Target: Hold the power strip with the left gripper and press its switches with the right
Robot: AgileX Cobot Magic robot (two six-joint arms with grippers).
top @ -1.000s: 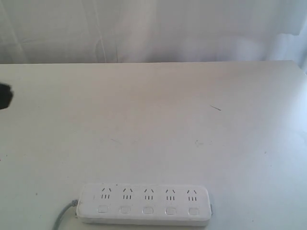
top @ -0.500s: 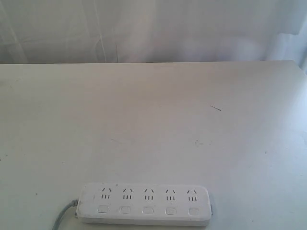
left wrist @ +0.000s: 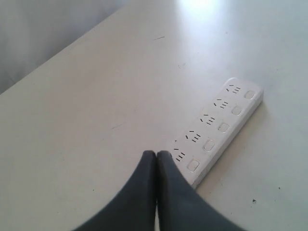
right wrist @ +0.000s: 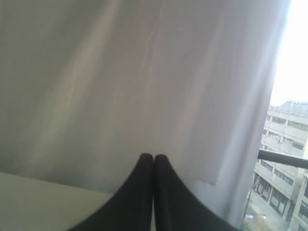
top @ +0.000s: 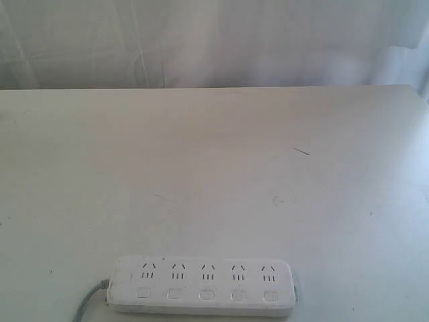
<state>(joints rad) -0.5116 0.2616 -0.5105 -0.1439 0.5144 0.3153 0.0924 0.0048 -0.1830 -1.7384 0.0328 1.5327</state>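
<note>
The white power strip (top: pixel 201 285) lies flat near the table's front edge, its grey cord (top: pixel 87 303) leaving its left end. Its five switches (top: pixel 206 294) run in a row below the socket groups. Neither arm shows in the exterior view. In the left wrist view my left gripper (left wrist: pixel 157 155) is shut and empty, its tips in front of the strip's near end (left wrist: pixel 192 166); whether it touches is unclear. The strip (left wrist: pixel 221 126) stretches away from it. My right gripper (right wrist: pixel 153 157) is shut and empty, facing the curtain, with no strip in its view.
A white curtain (top: pixel 214 40) hangs behind the table (top: pixel 214 168). A small dark mark (top: pixel 301 151) lies on the table right of centre. In the right wrist view a table corner (right wrist: pixel 38 197) and a window (right wrist: pixel 284 159) with buildings show.
A dark arm part at the exterior view's left edge one second ago has left that view. The power strip has not moved.
</note>
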